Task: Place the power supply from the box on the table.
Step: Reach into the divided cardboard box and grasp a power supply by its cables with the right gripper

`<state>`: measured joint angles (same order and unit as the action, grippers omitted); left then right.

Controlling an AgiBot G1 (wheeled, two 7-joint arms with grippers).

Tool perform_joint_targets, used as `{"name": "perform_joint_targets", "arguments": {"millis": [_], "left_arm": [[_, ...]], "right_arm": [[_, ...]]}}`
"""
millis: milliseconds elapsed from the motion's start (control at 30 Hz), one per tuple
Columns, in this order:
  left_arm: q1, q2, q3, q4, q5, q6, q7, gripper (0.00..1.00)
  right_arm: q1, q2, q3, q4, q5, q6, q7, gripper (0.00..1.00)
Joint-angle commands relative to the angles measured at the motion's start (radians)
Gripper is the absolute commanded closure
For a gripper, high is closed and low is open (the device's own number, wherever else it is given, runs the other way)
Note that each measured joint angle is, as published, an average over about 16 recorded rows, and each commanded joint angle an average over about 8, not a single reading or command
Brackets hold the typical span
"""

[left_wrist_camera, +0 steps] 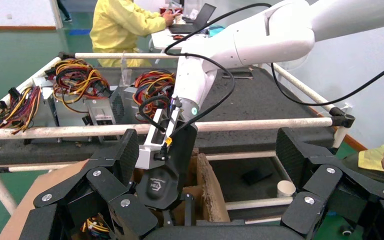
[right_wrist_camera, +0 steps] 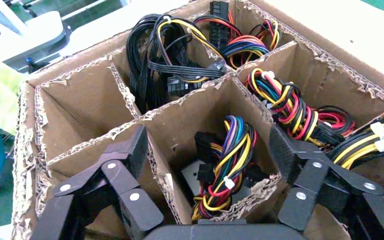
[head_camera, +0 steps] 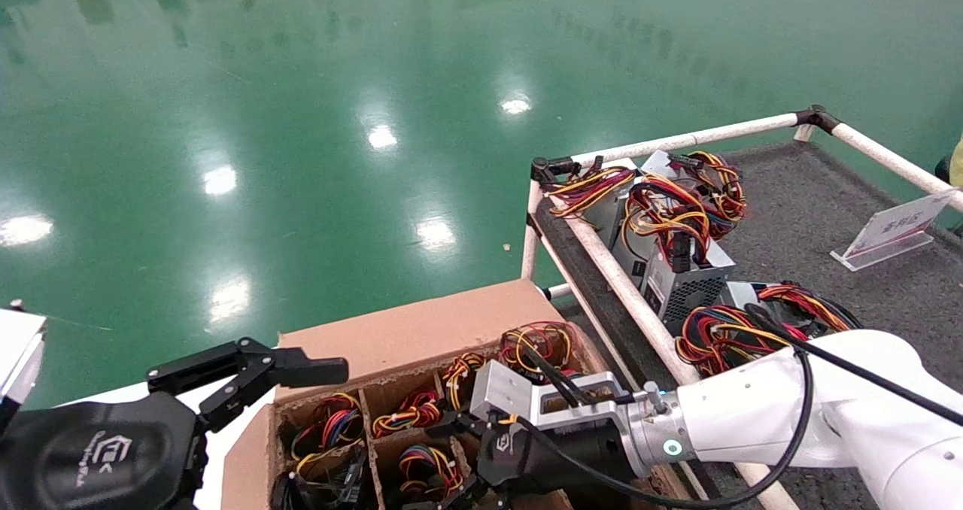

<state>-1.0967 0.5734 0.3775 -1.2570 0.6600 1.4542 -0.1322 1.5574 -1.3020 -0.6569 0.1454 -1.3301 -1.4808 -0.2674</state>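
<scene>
The right pincer [right_wrist_camera: 207, 165] hangs open over the box [head_camera: 421, 329], its fingers straddling the cell where the power supply [right_wrist_camera: 220, 175] stands directly below, wire bundle upward, while the left pincer [head_camera: 248, 374] waits open at the box's left, farther off.

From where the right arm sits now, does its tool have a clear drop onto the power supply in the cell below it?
Probably yes. The right tool hangs open over the box, its fingers straddling the cell holding the power supply. Nothing covers it, though the cardboard dividers crowd both fingers.
</scene>
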Motion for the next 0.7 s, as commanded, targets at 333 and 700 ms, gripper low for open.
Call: {"name": "perform_joint_targets", "arguments": {"millis": [333, 700], "left_arm": [[0.0, 0.0, 0.0, 0.0, 0.0, 0.0, 0.0, 0.0], [0.0, 0.0, 0.0, 0.0, 0.0, 0.0, 0.0, 0.0]], "right_arm": [[0.014, -0.013, -0.005, -0.05, -0.005, -0.002, -0.01, 1.0], [0.016, -0.02, -0.009, -0.077, -0.01, 0.008, -0.017, 1.0]]}}
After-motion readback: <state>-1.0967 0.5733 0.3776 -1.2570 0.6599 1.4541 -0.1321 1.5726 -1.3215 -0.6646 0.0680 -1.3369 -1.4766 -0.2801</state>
